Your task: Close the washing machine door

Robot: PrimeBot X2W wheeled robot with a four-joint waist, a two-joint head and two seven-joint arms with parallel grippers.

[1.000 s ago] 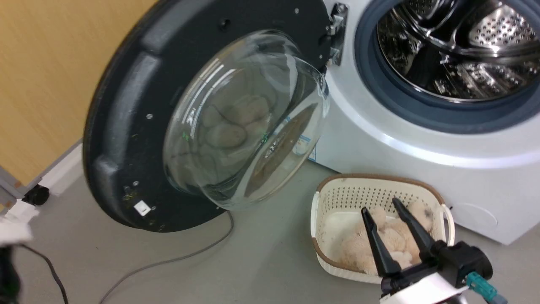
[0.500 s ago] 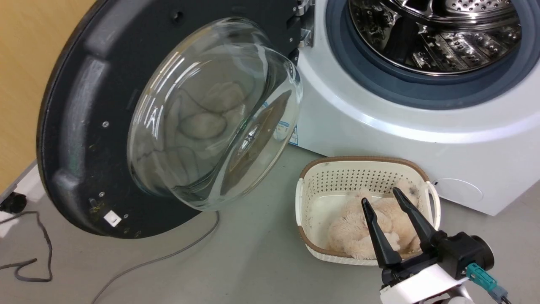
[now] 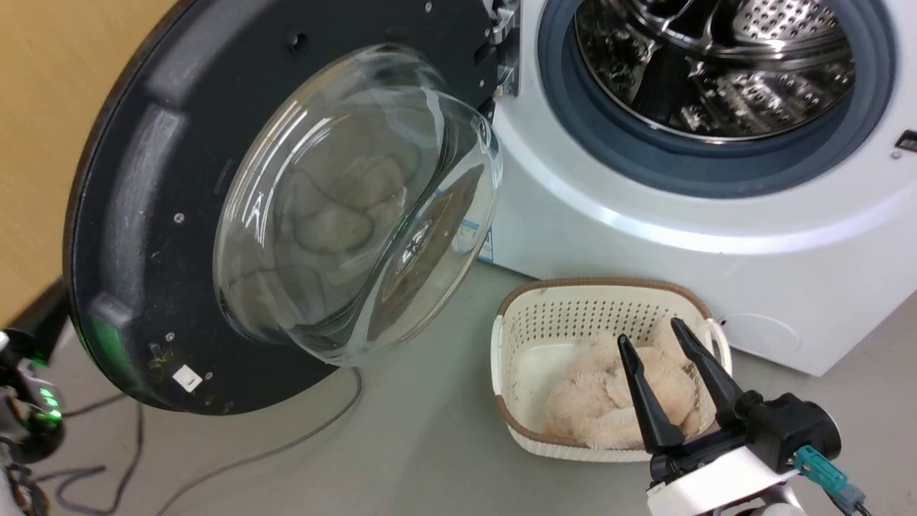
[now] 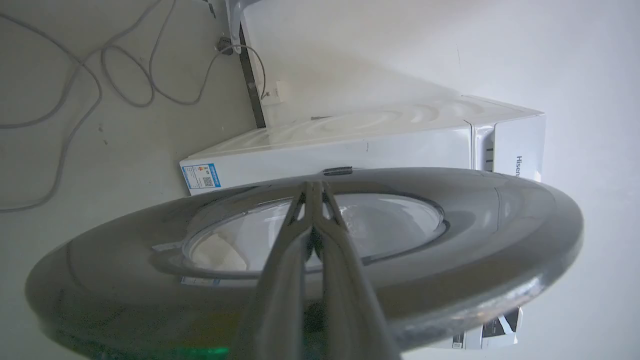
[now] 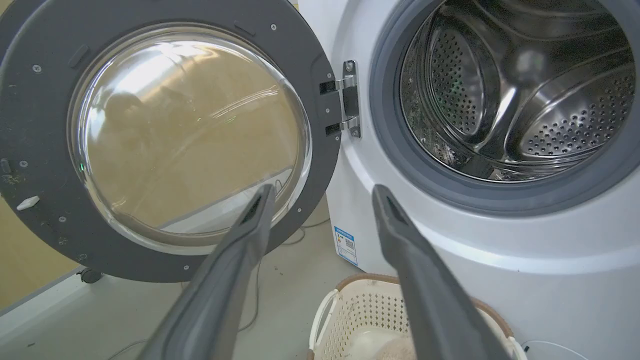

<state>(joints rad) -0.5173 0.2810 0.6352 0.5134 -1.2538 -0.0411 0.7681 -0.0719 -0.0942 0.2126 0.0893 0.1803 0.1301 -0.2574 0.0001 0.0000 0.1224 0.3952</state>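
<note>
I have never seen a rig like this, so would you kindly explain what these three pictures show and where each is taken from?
It is a two-armed wheeled robot facing a washing machine whose door stands open. The head picture looks down from the robot's head; the other two come from cameras on its wrists. The left gripper, fingers shut on nothing, is at the door's outer side. The right gripper is open and empty, near a basket of fluffy cream fabric on the floor.
</note>
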